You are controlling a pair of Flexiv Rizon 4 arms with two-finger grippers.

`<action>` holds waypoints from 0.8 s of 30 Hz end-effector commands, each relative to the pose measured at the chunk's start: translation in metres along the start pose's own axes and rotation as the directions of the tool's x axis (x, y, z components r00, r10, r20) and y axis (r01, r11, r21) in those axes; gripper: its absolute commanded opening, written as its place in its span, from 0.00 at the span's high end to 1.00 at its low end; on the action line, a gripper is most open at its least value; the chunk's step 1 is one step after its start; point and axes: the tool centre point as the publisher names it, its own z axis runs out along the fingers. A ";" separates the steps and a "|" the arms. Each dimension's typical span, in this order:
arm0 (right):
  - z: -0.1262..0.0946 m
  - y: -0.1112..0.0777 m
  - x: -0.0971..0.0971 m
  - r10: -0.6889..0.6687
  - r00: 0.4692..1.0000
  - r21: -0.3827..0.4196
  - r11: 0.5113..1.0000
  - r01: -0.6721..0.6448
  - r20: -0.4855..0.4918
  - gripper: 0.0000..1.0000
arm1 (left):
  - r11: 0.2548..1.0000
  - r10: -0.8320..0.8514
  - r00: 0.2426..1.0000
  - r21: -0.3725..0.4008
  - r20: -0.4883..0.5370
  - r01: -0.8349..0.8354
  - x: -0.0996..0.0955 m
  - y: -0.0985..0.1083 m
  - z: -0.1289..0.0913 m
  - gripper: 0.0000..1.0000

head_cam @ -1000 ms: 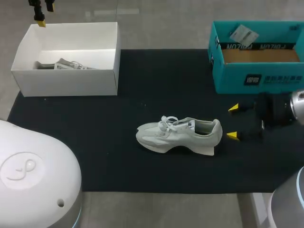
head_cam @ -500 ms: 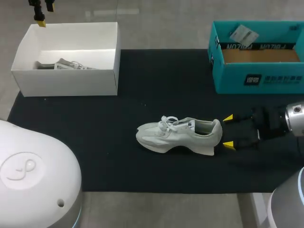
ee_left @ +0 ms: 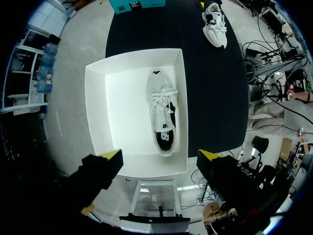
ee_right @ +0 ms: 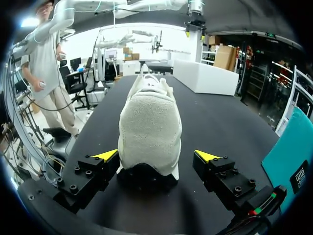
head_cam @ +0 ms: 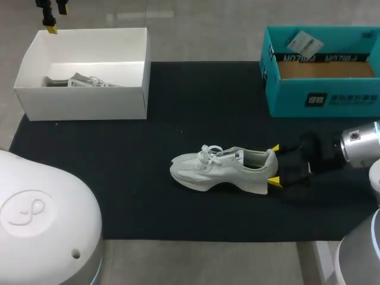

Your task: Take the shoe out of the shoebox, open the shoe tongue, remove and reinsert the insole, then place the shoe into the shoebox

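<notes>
From the head view, you see the shoe (head_cam: 224, 169) lying on its sole on the black mat (head_cam: 178, 107), toe toward the left arm's side. The right gripper (head_cam: 274, 165) sits level with the heel, its yellow tips apart, one to each side of it. The white shoebox (head_cam: 83, 101) stands at the mat's far left corner with a second shoe (head_cam: 83, 80) inside. A teal box (head_cam: 320, 89) stands at the far right. The left gripper (head_cam: 56, 18) hangs above the white shoebox's far rim.

Your left wrist view looks straight down into the white shoebox (ee_left: 98, 112), which the head view cannot do. The second shoe (ee_left: 164, 112) lies lengthwise against one long wall. The left gripper (ee_left: 160, 155) is high over the box, fingers (ee_left: 113, 155) spread wide and holding nothing. The shoe (ee_left: 215, 24) on the mat shows far off.

Your right wrist view shows the heel up close. The shoe (ee_right: 149, 127) points away from the right gripper (ee_right: 157, 155), heel between the fingers (ee_right: 205, 156). They stand apart with gaps on both sides, not clamped.
</notes>
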 end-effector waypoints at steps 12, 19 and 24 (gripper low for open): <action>0.027 -0.004 0.006 0.014 1.000 -0.012 1.000 -0.014 -0.005 0.00 | 1.000 0.001 1.000 -0.001 0.001 -0.001 0.001 0.000 0.000 0.00; 0.038 -0.008 0.005 0.025 0.999 -0.011 1.000 -0.025 -0.025 0.00 | 1.000 0.001 1.000 -0.001 0.001 -0.001 0.001 0.000 0.000 0.00; 0.043 -0.012 0.004 0.042 0.998 -0.009 0.999 -0.043 -0.044 0.99 | 1.000 0.001 1.000 -0.001 0.001 -0.001 0.001 0.000 0.000 0.00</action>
